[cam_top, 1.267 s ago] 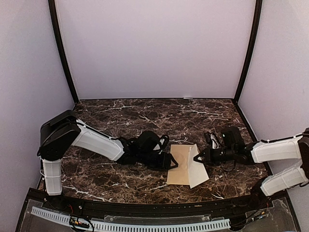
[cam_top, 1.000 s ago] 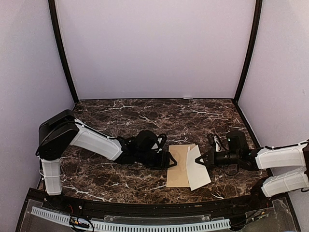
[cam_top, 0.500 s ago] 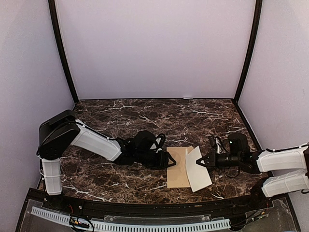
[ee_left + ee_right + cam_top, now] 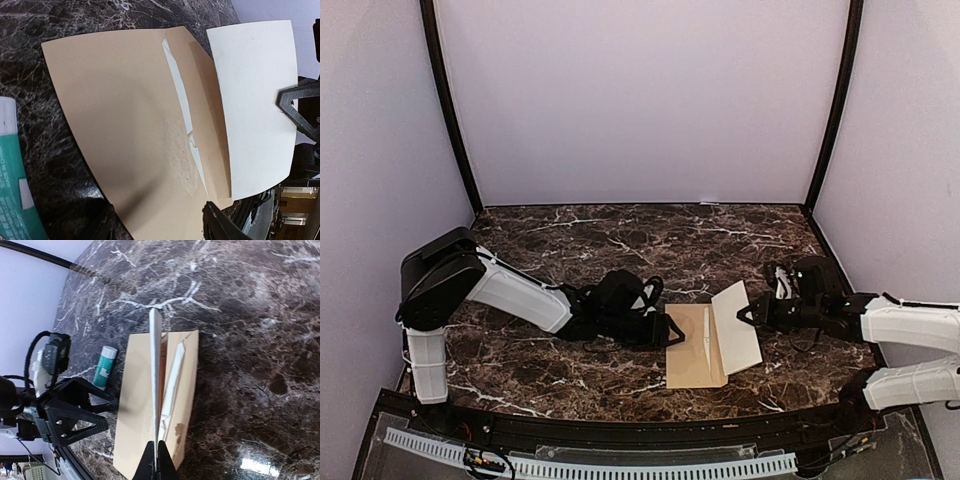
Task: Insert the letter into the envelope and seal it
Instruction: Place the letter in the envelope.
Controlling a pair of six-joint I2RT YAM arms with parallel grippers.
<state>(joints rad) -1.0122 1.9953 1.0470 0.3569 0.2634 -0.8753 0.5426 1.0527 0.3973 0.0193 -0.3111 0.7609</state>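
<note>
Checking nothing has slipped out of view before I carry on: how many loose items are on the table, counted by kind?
envelope, tan: 1
letter, white: 1
glue stick, green and white: 1
Total: 3

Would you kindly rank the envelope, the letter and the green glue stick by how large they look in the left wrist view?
1. envelope: fills most of the frame.
2. letter: clearly smaller.
3. green glue stick: smallest as seen, but cut off by the frame edge and near the camera, so unsure.
</note>
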